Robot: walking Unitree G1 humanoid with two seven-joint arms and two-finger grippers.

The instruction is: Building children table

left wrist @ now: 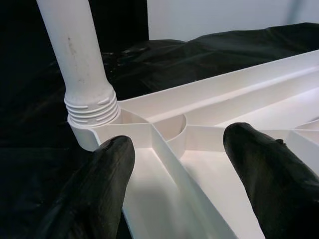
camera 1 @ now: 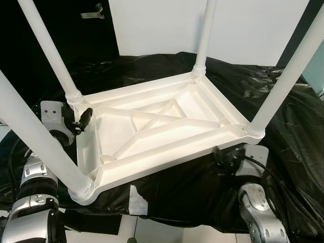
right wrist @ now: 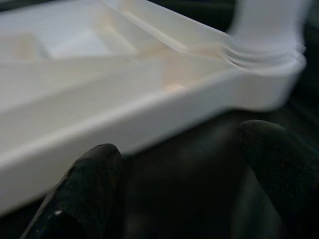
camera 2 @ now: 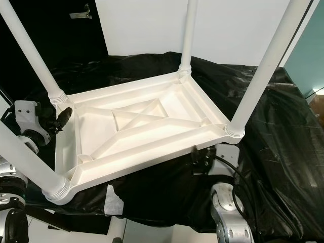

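Two spread grippers, left (left wrist: 174,169) and right (right wrist: 184,174), flanking upturned table (camera 1: 162,126) (legs up).

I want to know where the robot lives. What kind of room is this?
Probably a work corner of a room, not a lived-in space. A black plastic sheet covers the work surface, the upside-down white table lies on it, and a plain white wall stands behind.

Looking like a staged test room or lab rather than a lived-in home: black plastic sheeting (camera 1: 283,116) lying crumpled across the middle and right of the frame, a plain white wall (camera 1: 152,25) running along the top, a door handle (camera 1: 93,12) showing upper left.
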